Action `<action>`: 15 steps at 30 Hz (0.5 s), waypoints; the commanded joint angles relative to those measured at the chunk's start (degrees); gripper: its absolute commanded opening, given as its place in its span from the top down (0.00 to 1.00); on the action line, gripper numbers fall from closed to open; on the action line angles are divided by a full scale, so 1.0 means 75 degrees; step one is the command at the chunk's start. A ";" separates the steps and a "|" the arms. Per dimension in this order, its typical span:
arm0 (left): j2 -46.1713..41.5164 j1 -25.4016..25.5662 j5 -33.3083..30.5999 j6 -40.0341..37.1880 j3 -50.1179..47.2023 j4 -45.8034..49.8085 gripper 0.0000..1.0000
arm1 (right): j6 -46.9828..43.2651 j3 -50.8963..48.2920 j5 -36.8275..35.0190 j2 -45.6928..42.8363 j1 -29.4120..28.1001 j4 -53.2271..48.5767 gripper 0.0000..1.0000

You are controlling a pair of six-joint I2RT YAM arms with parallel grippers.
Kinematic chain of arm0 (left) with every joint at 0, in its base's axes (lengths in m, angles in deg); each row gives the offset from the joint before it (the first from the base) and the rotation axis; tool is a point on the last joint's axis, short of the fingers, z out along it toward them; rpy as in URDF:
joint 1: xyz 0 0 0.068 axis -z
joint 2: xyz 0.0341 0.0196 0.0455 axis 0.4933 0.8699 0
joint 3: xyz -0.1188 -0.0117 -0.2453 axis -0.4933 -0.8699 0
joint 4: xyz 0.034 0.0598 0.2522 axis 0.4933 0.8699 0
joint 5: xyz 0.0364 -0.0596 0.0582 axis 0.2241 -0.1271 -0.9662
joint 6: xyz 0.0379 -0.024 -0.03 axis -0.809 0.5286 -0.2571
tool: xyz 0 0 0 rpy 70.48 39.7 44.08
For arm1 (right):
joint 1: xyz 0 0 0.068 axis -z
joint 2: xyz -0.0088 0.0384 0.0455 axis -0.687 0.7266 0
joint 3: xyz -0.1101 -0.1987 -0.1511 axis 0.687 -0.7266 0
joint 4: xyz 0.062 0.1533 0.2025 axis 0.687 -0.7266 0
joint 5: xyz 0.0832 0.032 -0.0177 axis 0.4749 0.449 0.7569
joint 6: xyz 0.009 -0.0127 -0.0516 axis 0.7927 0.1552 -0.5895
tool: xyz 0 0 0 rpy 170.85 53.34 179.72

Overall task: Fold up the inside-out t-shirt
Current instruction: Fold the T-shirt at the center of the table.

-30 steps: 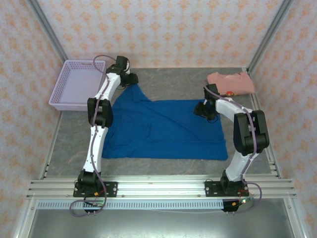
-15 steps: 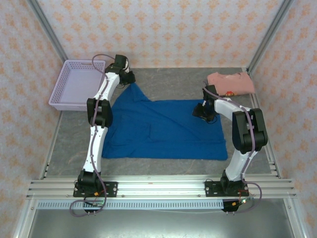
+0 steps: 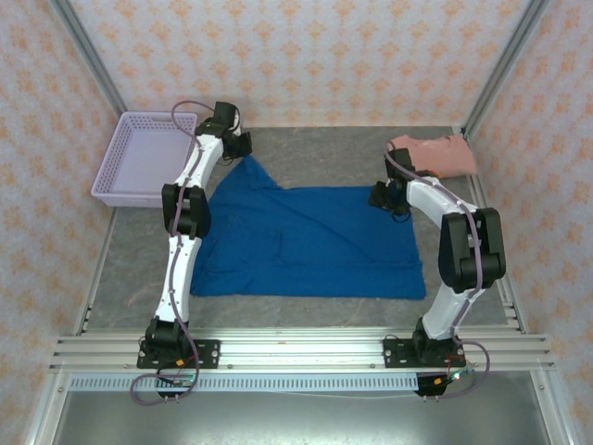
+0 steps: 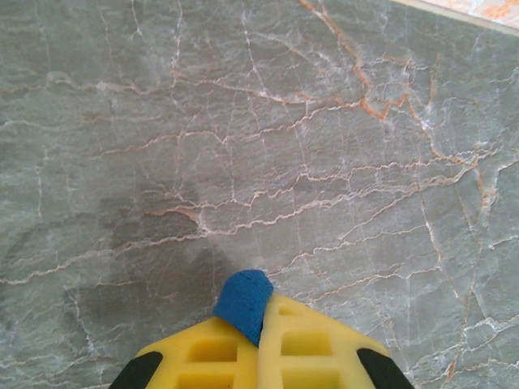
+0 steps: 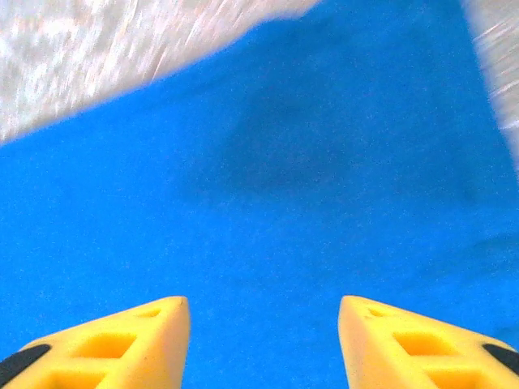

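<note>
Since a second ago, finds the right pincer nudged slightly farther along the bench, at the far right edge of the inside-out t-shirt. Finds the left pincer about where it was.

From above, shows the royal-blue t-shirt spread flat across the middle of the bench, with its far-left corner drawn out to a point that reaches the left pincer. Shows a lilac basket at the far left, beside the left arm, and a salmon-pink folded shirt at the far right, just beyond the right wrist.

From the left wrist, shows the left pincer with its yellow fingers pressed together, clamped on a small blue tip of the t-shirt, over bare grey veined bench.

From the right wrist, shows the right pincer with its fingers well apart over the blue cloth of the t-shirt, holding nothing. Too blurred to tell whether they touch the cloth. Shows a strip of bench at the upper left.
</note>
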 commanded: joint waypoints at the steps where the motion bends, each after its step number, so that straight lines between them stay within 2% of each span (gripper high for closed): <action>1: -0.0894 -0.0098 0.0058 0.0004 -0.0393 0.0134 1.00 | -0.0005 0.0439 -0.1166 -0.0107 0.0433 -0.0116 0.46; 8: -0.1059 -0.0102 0.0167 0.0165 -0.0589 0.0019 1.00 | 0.0047 0.1873 -0.2026 0.1242 0.0712 -0.0565 0.45; 15: -0.1047 -0.0099 0.0166 0.0169 -0.0581 0.0031 1.00 | 0.0263 0.3091 -0.1710 0.2582 0.0833 -0.1073 0.50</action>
